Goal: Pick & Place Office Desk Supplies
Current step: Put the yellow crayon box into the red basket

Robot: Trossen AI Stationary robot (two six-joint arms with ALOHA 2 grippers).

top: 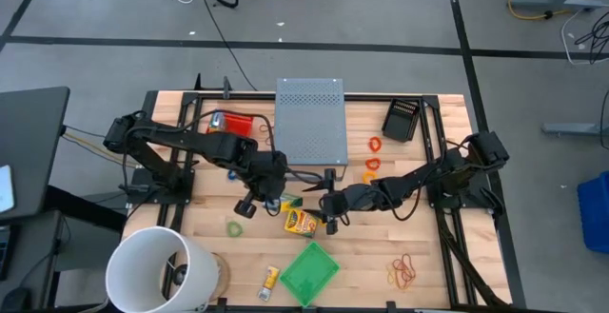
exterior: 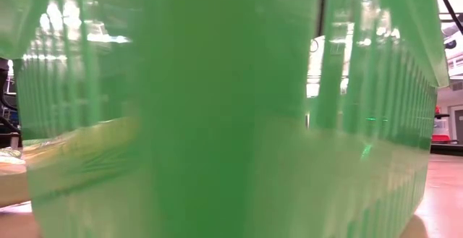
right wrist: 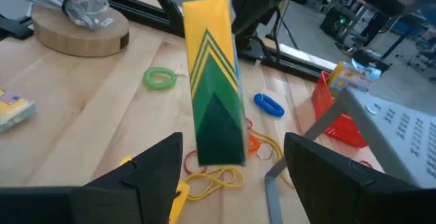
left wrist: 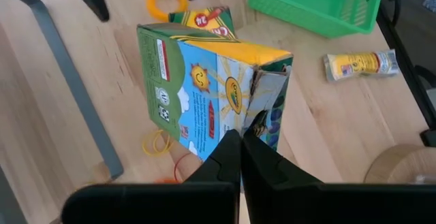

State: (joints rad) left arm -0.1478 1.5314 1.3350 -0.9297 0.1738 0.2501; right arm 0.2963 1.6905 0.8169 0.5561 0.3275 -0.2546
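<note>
My left gripper is shut on a crayon box, green, blue and yellow. In the right wrist view that box stands upright, just beyond my open right gripper, which touches nothing. A second crayon box lies flat on the table. Rubber bands lie around it: green, blue, and yellow with orange at the held box's foot. A yellow packet lies near the green basket. My left gripper pinches the crayon box between its two shut fingers at the opened flap end. The fingers come from above, pointing down, and the box hangs upright below them. I cannot tell whether its lower end touches the table.
The grey perforated box sits at the far middle of the table, with a red item to its left and a black tray to its right. The white bucket stands at the near left corner. The green basket fills the low view.
</note>
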